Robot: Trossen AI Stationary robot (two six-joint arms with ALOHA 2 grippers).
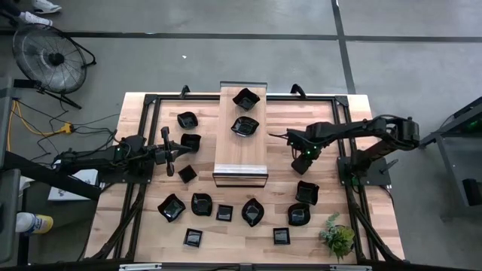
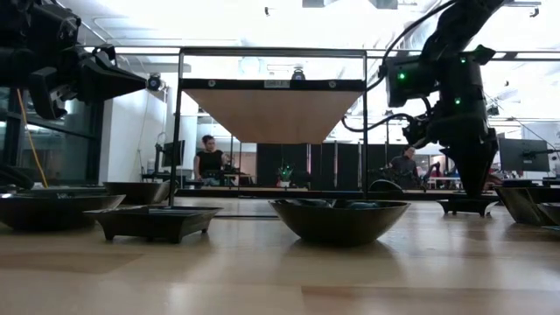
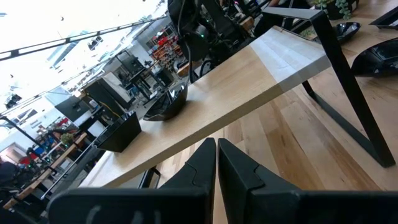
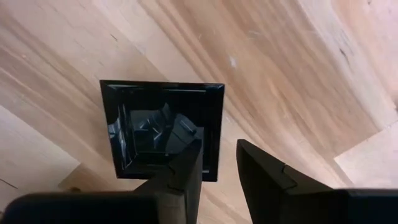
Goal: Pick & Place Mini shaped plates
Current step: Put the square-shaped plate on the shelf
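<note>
Where the right gripper (image 4: 219, 149) is about to bite: on the rim of a square plate (image 4: 155, 124), 1 finger inside the dish and 1 outside.
Right jaws: partly closed, not yet pinching that rim; an edge grip suits a dish too broad to span.
Square plate position: right of centre in the high view, hidden there under the gripper; it is still on the table (image 1: 316, 113).
Left gripper (image 3: 216, 163): fingers pressed together, holding nothing, parked left of centre beside the raised shelf (image 1: 241, 154), probably to keep clear.
Shelf load: 2 plates, one (image 1: 246, 98) at upper centre and one (image 1: 245, 126) just below it, so the shelf looks like the drop-off.
Remaining plates: about 12 scattered over the table, mostly along the lower half.
Plant (image 1: 337, 237): lower right, apart from the action.
</note>
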